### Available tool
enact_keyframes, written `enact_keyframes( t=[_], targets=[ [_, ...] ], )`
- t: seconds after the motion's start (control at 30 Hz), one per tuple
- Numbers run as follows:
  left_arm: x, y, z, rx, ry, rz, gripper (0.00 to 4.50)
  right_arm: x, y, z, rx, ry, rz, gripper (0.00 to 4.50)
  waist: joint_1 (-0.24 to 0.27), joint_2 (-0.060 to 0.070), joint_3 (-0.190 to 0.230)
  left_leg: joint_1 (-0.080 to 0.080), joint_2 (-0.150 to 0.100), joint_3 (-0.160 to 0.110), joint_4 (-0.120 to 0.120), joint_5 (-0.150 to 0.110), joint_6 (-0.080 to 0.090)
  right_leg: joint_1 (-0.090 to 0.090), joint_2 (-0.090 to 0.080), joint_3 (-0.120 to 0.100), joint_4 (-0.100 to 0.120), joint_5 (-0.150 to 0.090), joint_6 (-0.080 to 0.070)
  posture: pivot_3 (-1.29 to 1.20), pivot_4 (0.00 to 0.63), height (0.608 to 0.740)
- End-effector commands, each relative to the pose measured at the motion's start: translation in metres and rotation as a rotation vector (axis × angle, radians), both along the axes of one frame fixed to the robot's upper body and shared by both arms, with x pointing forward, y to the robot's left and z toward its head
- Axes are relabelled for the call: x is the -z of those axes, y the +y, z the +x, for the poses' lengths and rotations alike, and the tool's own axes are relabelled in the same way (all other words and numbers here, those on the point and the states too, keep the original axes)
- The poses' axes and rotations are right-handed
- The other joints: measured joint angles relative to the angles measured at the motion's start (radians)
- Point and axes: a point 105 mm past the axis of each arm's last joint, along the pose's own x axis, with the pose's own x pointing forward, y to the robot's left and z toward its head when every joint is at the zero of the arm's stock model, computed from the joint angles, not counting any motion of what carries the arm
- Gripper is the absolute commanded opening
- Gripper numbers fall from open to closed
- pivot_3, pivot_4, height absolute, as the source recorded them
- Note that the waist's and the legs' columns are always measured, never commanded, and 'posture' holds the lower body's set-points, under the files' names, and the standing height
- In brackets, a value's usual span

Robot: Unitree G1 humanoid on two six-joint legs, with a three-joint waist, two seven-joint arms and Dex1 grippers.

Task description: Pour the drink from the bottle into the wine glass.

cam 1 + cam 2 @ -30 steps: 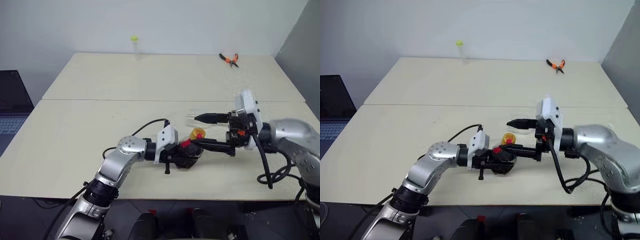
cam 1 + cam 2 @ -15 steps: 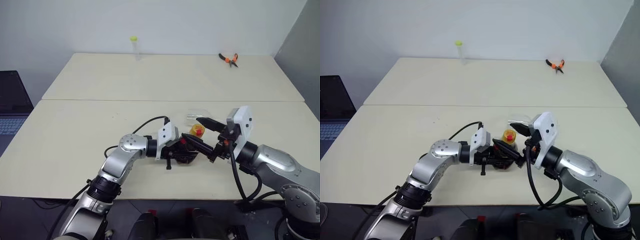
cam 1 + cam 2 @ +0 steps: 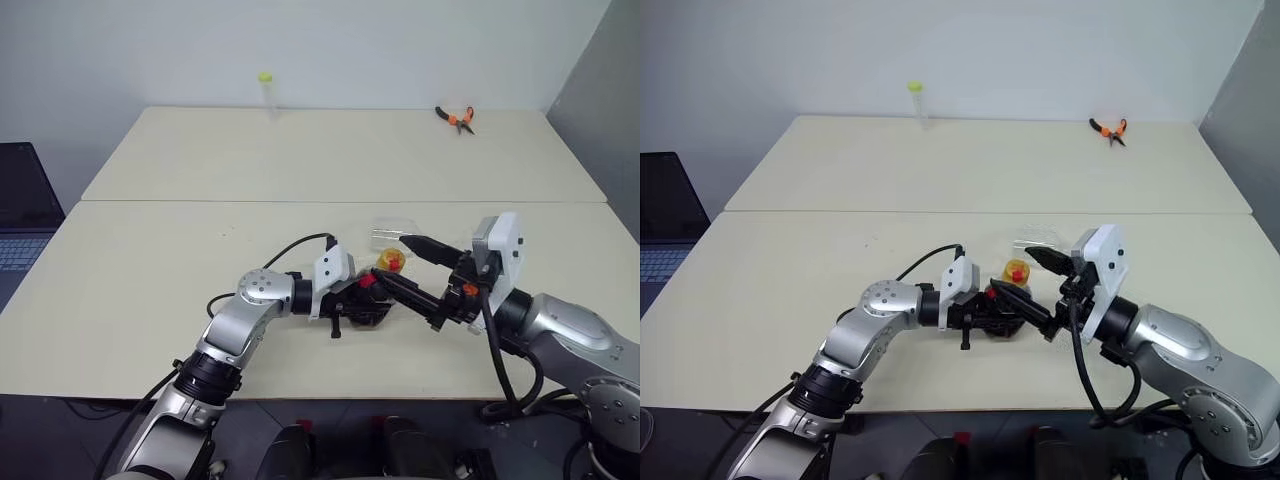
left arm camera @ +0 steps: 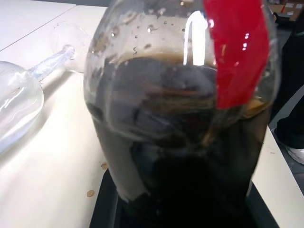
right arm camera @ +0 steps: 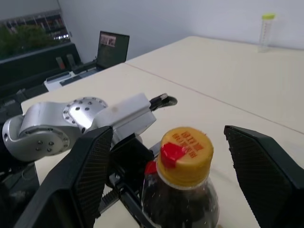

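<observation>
The bottle (image 3: 378,296) is standing upright near the front edge of the worktop (image 3: 150,270), about midway along it, its long axis vertical and its yellow cap (image 5: 185,154) pointing straight up. The dark drink (image 4: 180,142) is filling most of its body, below the red band (image 4: 236,47). The left hand (image 3: 362,302) is reaching in from the left, clamped tight on the bottle's lower body. The right hand (image 3: 418,268) is hovering at the bottle's right with its fingers (image 5: 88,171) spread wide, one on each side of the cap and touching nothing. The glass (image 3: 395,232) is lying on its side just behind the bottle, its long axis running along the worktop; in the left wrist view the stem (image 4: 50,61) is leading from the bowl to the foot. A thin tube (image 3: 266,92) and pliers (image 3: 456,118) are sitting at the far edge, well apart.
</observation>
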Motion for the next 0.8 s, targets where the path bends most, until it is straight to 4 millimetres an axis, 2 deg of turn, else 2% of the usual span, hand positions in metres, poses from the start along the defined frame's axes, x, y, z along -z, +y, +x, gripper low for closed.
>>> enact_keyframes(
  t=[0.03,0.27,0.47,0.73,0.77,0.8],
  targets=[
    [-0.0122,-0.0010,-0.0004,0.010,-0.055,-0.031,0.88,-0.0069,0.0027,-0.0019,-0.003,-0.053,-0.004,3.99,0.000,0.000,0.000,0.000,0.000,0.000,0.000,0.000,0.000,0.000,0.000,0.000,0.000,0.000,0.000,0.00,0.150,0.740],
    [-0.0117,-0.0003,-0.0005,0.011,-0.058,-0.026,0.86,-0.0136,0.0005,-0.0001,0.006,-0.057,0.061,3.99,0.000,0.000,0.000,0.000,0.000,0.000,0.000,0.000,0.000,0.000,0.000,0.000,0.000,0.000,0.000,0.00,0.150,0.740],
    [-0.0101,0.0003,-0.0014,0.012,-0.058,-0.021,0.86,-0.0092,-0.0005,0.0010,0.007,-0.041,0.046,3.99,0.000,0.000,0.000,0.000,0.000,0.000,0.000,0.000,0.000,0.000,0.000,0.000,0.000,0.000,0.000,0.00,0.150,0.740],
    [-0.0093,0.0011,-0.0016,0.009,-0.061,-0.018,0.86,-0.0086,-0.0027,0.0035,0.008,-0.051,0.013,1.38,0.000,0.000,0.000,0.000,0.000,0.000,0.000,0.000,0.000,0.000,0.000,0.000,0.000,0.000,0.000,0.00,0.150,0.740],
    [-0.0093,0.0011,-0.0016,0.008,-0.062,-0.018,0.86,-0.0084,-0.0029,0.0035,0.006,-0.052,0.006,1.17,0.000,0.000,0.000,0.000,0.000,0.000,0.000,0.000,0.000,0.000,0.000,0.000,0.000,0.000,0.000,0.00,0.150,0.740],
    [-0.0093,0.0011,-0.0017,0.008,-0.061,-0.019,0.86,-0.0082,-0.0032,0.0036,0.004,-0.054,0.000,1.17,0.000,0.000,0.000,0.000,0.000,0.000,0.000,0.000,0.000,0.000,0.000,0.000,0.000,0.000,0.000,0.00,0.150,0.740]
  ],
)
